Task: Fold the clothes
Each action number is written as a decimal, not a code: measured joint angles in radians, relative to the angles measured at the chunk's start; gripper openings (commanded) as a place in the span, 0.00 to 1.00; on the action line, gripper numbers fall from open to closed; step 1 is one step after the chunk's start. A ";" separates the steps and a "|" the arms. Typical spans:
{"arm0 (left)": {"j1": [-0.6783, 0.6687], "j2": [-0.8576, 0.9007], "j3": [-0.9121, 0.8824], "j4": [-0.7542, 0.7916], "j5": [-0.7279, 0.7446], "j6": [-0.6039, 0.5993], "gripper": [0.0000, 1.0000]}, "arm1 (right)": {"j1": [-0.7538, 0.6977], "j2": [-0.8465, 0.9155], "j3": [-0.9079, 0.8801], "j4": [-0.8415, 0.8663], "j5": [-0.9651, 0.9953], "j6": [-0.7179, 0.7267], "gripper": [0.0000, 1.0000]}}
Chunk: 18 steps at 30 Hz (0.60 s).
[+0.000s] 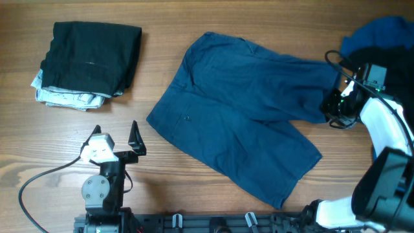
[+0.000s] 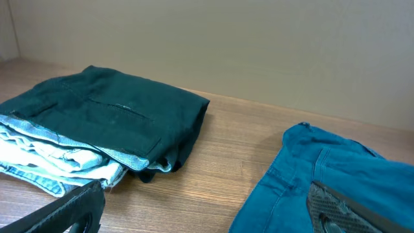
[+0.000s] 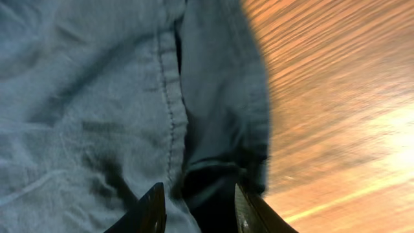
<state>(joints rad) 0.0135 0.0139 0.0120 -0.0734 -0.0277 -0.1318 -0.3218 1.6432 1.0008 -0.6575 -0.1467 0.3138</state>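
- Trousers [image 1: 239,116], navy, lie spread flat mid-table [image 1: 194,194] in overhead view; folded stack [image 1: 90,58], black over pale, at far-left corner; royal blue garment [image 1: 378,32] far right. L gripper [image 1: 116,127] over bare wood, jaws wide, clear of trousers. R gripper [image 1: 339,102] at trouser leg end.
- L wrist: stack on left, trousers edge on right, nothing btwn fingers.
- R wrist: jaws narrowly apart, trouser hem lying in gap; wood alongside.

We find bare desk [image 1: 158,71] between the folded stack [image 1: 90,58] and the spread trousers [image 1: 239,116], an open lane ahead of our left hand [image 1: 116,134]. On the right, the heaped clothes [image 1: 381,32] and the trouser leg crowd our right hand [image 1: 339,103].
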 measured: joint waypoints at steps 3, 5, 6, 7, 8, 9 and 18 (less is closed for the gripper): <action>0.000 0.000 0.000 0.000 0.000 0.000 1.00 | 0.000 0.046 0.000 0.019 -0.025 0.000 0.29; 0.000 0.000 0.000 0.000 0.000 0.000 1.00 | 0.000 0.062 -0.006 0.031 -0.037 0.002 0.13; 0.000 0.000 0.000 0.000 0.000 0.000 1.00 | 0.000 0.064 -0.008 0.038 -0.038 0.005 0.04; 0.000 0.000 0.000 0.000 0.000 0.000 1.00 | 0.000 0.066 -0.010 0.049 -0.042 0.005 0.04; 0.000 0.000 0.000 0.000 0.000 0.000 1.00 | 0.000 0.066 -0.010 0.059 -0.045 0.006 0.04; 0.000 0.000 0.000 0.000 0.000 0.000 1.00 | 0.000 0.066 -0.010 0.071 -0.055 -0.001 0.04; 0.000 0.000 0.000 0.000 0.000 0.000 1.00 | 0.000 0.066 0.038 0.039 -0.152 -0.055 0.04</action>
<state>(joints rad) 0.0135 0.0139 0.0120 -0.0734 -0.0277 -0.1318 -0.3218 1.7092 1.0389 -0.6182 -0.2989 0.2592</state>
